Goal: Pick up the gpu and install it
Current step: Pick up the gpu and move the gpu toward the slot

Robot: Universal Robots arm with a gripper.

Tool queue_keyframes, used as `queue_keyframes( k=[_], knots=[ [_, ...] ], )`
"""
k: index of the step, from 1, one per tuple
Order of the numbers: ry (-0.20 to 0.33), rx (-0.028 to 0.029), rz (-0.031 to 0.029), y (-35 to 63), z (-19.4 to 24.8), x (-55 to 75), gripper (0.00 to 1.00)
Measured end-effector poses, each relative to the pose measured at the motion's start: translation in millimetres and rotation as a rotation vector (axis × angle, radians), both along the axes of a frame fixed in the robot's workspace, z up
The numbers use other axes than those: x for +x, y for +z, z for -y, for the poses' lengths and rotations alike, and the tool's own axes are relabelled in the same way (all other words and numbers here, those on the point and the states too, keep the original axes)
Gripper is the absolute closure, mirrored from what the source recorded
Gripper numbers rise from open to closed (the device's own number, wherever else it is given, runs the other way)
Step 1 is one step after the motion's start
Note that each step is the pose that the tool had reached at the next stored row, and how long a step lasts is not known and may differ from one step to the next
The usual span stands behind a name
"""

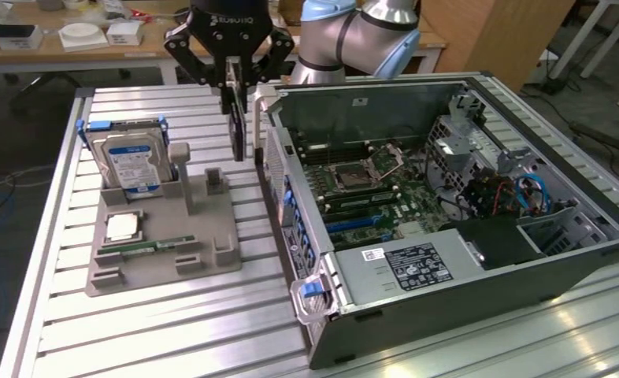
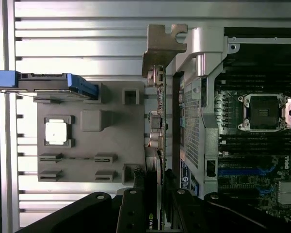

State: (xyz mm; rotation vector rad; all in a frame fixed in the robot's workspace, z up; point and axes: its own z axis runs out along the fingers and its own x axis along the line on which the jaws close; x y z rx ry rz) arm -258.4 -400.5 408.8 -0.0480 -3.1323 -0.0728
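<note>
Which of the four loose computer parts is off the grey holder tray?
The thin dark circuit-board card with a silver end bracket, held edge-on by the black gripper. The blue-labelled hard drive, square silver processor and green memory stick sit in the tray.

The graphics card (image 1: pixel 242 134) hung upright on its edge, clamped in the gripper (image 1: pixel 242 98) and clear of the table. It was thin and dark, seen edge-on, with a silver end bracket (image 2: pixel 161 46). It sat between the grey parts tray (image 1: pixel 152 264) and the open computer case (image 1: pixel 446 315), just beside the case's wall.
</note>
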Motion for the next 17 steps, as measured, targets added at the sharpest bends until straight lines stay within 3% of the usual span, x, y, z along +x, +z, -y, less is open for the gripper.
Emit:
queue_keyframes(
  k=[17],
  knots=[
    [-0.004,-0.0002,-0.0027,0.1,0.0,38.2,0.74]
  ],
)
